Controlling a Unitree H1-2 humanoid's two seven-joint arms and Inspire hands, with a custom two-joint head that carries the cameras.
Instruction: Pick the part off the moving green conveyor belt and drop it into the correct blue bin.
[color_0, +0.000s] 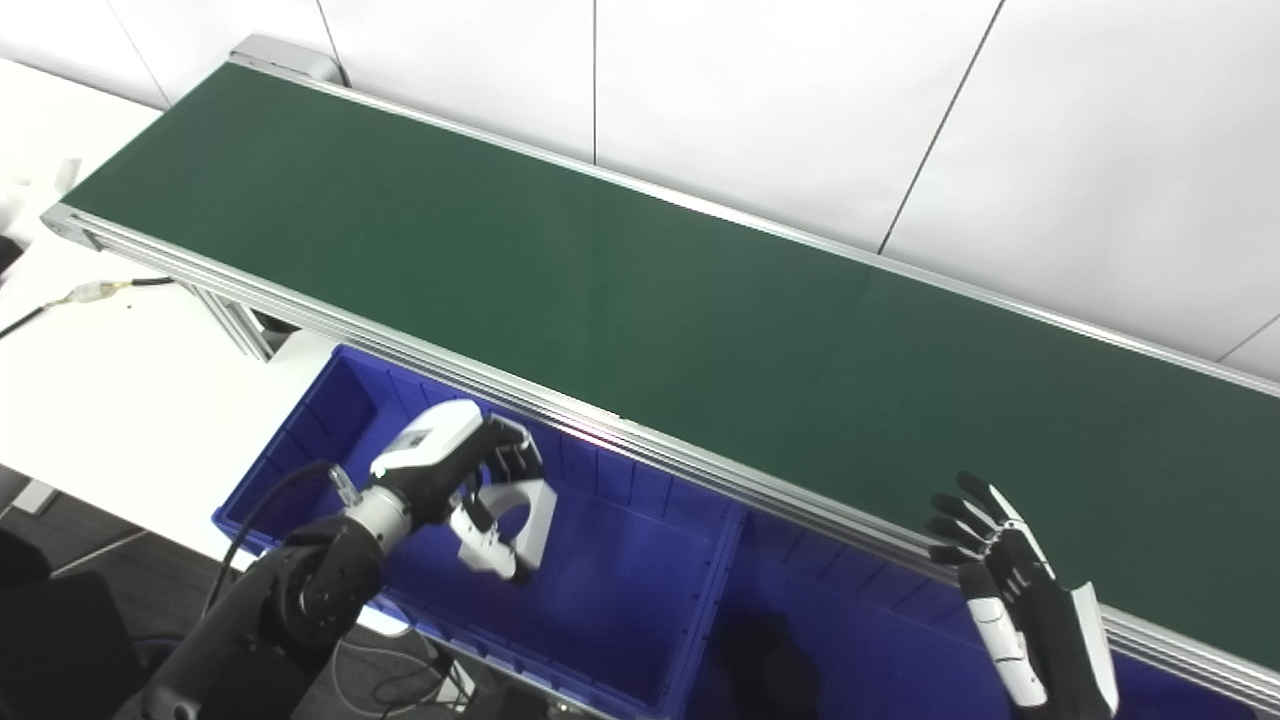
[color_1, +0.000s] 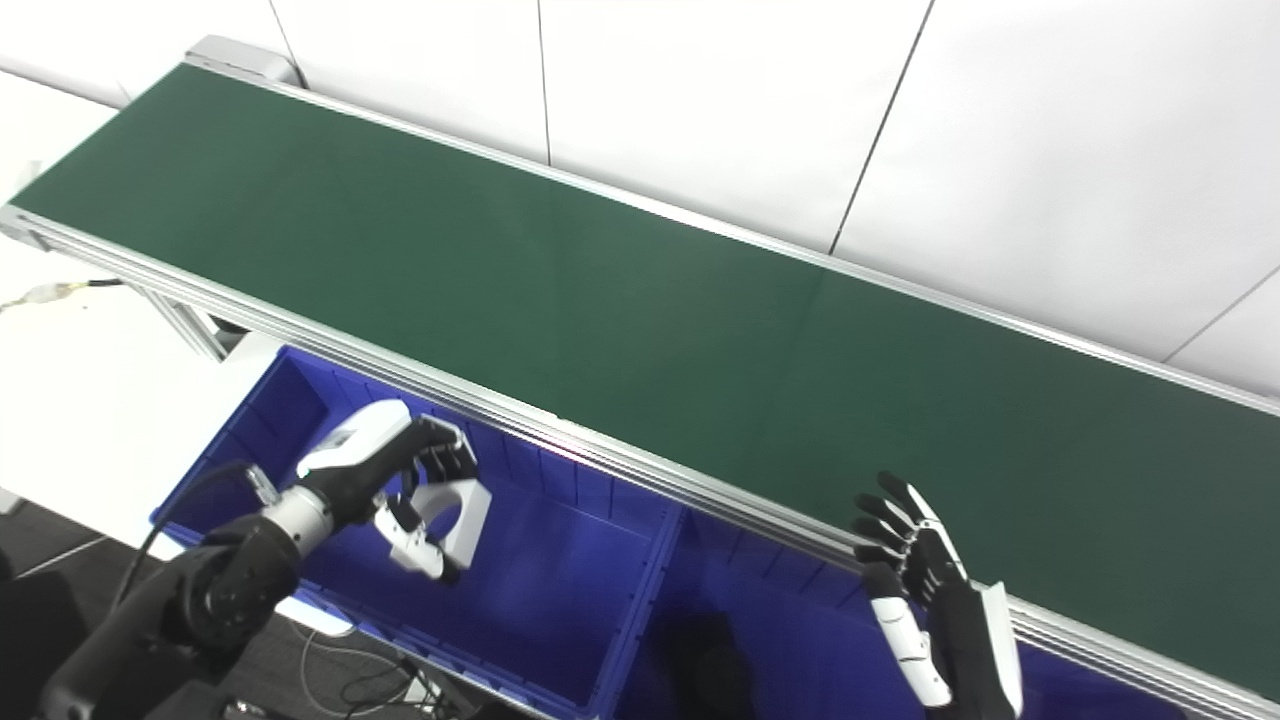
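One white part (color_0: 522, 515) clutched by left robot hand (color_0: 470, 480) above two blue bins (color_0: 640, 590); right robot hand (color_0: 1010, 590) spread, unladen

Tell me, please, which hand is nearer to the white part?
Left. The left hand holds the white part over the left blue bin. The right hand waits open, well off to the right by the belt edge.

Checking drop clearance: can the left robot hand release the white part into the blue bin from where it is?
Probably yes. The left robot hand holds the white U-shaped plastic part over the open left blue plastic bin, with nothing visible between them.
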